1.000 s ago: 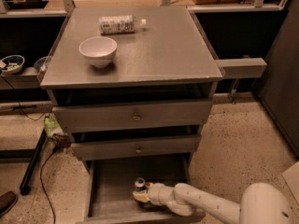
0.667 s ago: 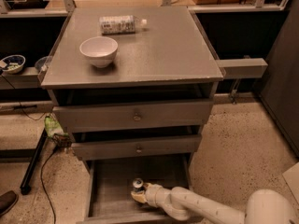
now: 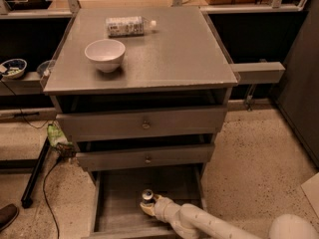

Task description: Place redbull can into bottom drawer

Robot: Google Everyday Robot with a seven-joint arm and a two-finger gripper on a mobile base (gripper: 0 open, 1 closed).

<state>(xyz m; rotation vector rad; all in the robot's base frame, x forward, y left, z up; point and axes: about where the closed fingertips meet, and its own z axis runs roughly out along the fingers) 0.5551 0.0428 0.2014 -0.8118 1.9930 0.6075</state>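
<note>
Down low we go: the gripper (image 3: 148, 206) is inside the open bottom drawer (image 3: 115, 210), reaching in from the lower right on the end of the pale arm (image 3: 209, 224). The tan fingers (image 3: 145, 211) are pinching the redbull can (image 3: 147, 196) around its lower body. The can stands upright between them, its shiny silver top poking up just above them. The can's foot is hidden by the fingers, so I cannot tell whether it touches the grey drawer floor. That floor spreads out bare to the left of the fingers and beyond them toward the back.

Directly above the fingers sits the middle drawer (image 3: 174, 156), pulled out a little, with its small brass knob. Above that is the top drawer (image 3: 99, 126). Far above the fingers, on the tabletop (image 3: 184, 54), a white bowl (image 3: 105, 54) stands up and to the left of them. A clear plastic bottle (image 3: 126, 26) lies on its side just behind it, well apart from the can.
</note>
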